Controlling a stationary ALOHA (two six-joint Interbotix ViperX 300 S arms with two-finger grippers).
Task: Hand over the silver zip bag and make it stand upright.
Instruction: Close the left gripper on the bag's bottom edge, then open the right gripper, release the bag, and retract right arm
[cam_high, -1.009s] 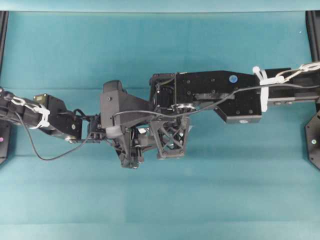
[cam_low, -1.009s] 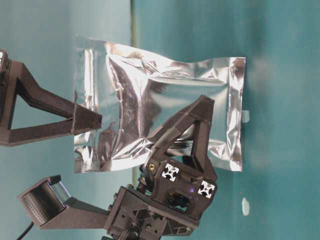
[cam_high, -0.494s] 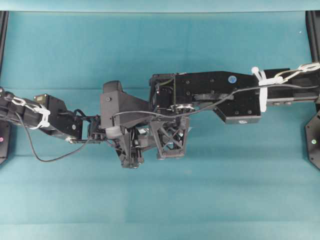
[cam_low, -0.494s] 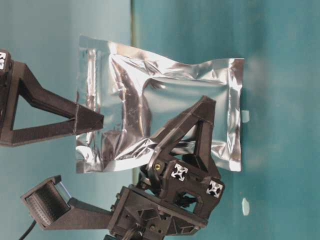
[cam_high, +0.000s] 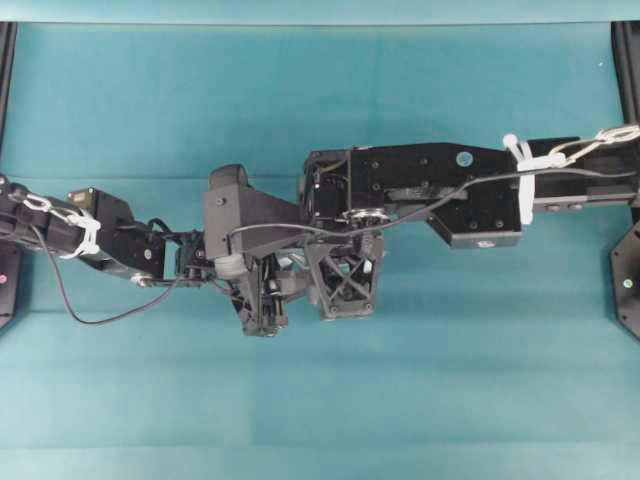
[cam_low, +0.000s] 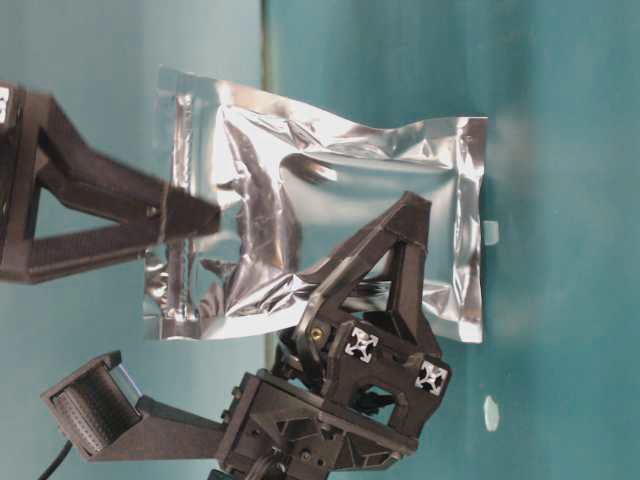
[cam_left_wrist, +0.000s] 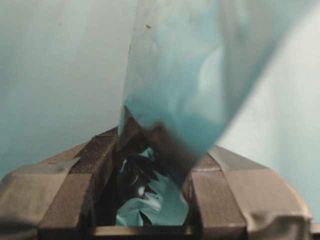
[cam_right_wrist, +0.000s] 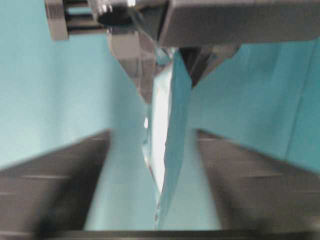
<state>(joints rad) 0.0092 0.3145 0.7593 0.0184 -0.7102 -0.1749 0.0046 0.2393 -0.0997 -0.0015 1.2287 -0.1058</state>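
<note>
The silver zip bag (cam_low: 330, 200), crinkled and mirror-like, is held off the table with its broad face toward the table-level camera. My left gripper (cam_left_wrist: 152, 150) is shut on its crumpled lower part, and one trussed finger (cam_low: 395, 255) crosses the bag's front. My right gripper (cam_right_wrist: 152, 137) stands open, its blurred fingers (cam_right_wrist: 60, 170) wide on either side of the bag's thin edge (cam_right_wrist: 167, 150) without touching it. One right finger (cam_low: 185, 215) overlaps the bag's left end. In the overhead view both arms meet mid-table (cam_high: 300, 250) and hide the bag.
Teal cloth covers the table (cam_high: 320, 400). Two tiny white scraps (cam_low: 490, 232) (cam_low: 490, 412) lie near the bag's right-hand sealed edge. Black frame parts stand at the far left (cam_high: 6, 280) and far right (cam_high: 628, 280) table edges.
My right gripper's fingers have sprung apart and let go of the bag. The bag's left end has crumpled and sagged a little. The left gripper keeps its hold.
</note>
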